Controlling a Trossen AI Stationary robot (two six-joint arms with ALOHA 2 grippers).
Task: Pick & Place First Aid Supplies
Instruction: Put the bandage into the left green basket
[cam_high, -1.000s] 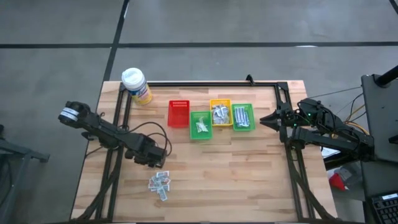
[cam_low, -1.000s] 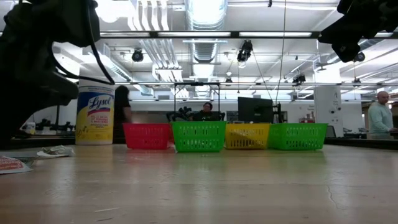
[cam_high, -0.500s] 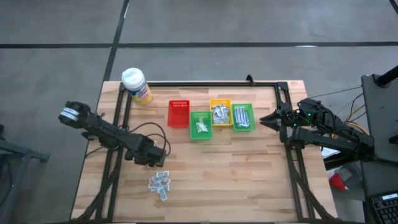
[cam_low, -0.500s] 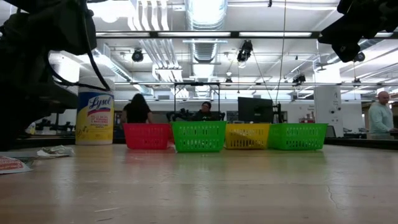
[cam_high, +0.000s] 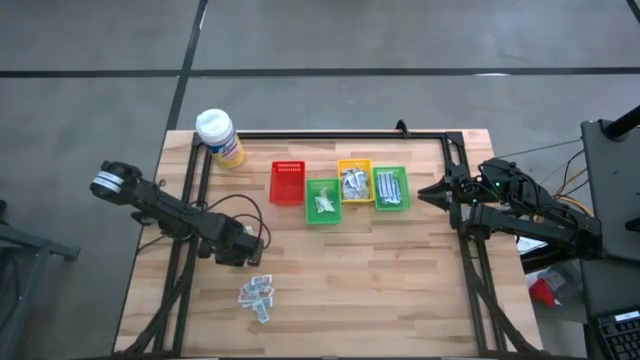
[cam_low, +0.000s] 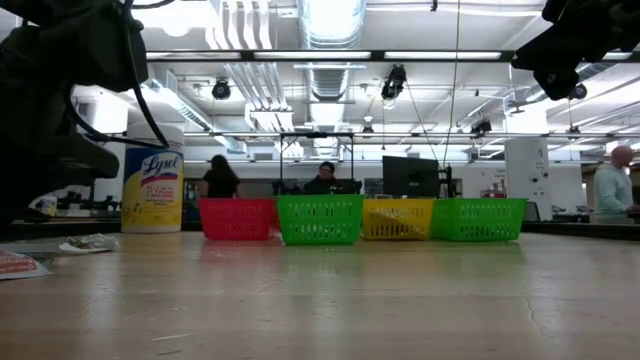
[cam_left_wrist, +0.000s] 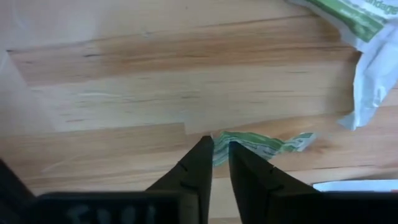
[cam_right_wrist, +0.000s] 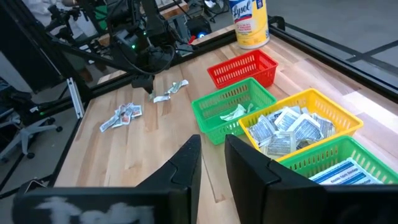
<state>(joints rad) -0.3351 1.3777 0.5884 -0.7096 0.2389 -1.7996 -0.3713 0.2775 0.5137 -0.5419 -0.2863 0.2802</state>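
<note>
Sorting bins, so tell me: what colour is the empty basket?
Red, clearest in the right wrist view.
</note>
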